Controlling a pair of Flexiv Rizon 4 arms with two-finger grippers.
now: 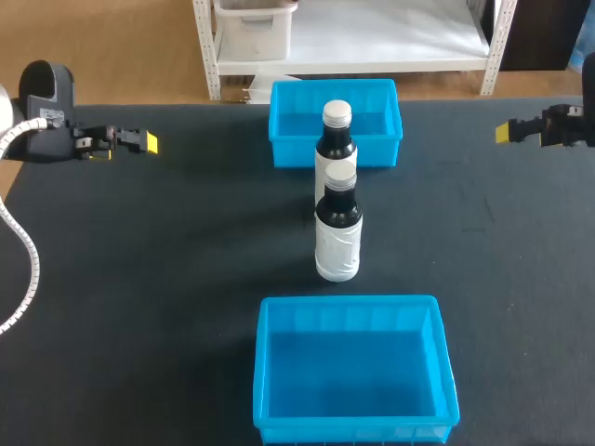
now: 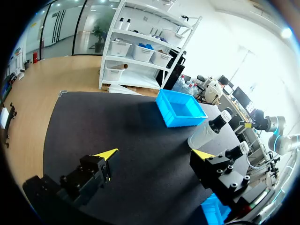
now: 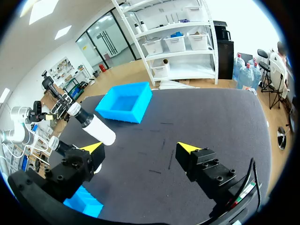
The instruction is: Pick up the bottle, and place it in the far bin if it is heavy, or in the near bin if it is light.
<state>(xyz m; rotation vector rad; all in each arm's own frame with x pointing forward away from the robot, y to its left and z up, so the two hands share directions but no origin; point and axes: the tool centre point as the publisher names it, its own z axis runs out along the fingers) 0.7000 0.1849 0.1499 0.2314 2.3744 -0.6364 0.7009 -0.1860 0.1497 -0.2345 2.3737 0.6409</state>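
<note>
Two dark, white-labelled plastic bottles, the front bottle (image 1: 338, 228) just ahead of the rear bottle (image 1: 336, 139), stand upright on the black desk (image 1: 167, 279) between the far blue plastic bin (image 1: 288, 150) and the near blue plastic bin (image 1: 353, 304) — the left tool (image 1: 149, 142) and right tool (image 1: 507, 132) both released, well apart at the sides.

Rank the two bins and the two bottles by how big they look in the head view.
1. near bin
2. far bin, though distance from the camera may shrink it
3. near bottle and far bottle: alike, the far one partly hidden, so unranked
</note>
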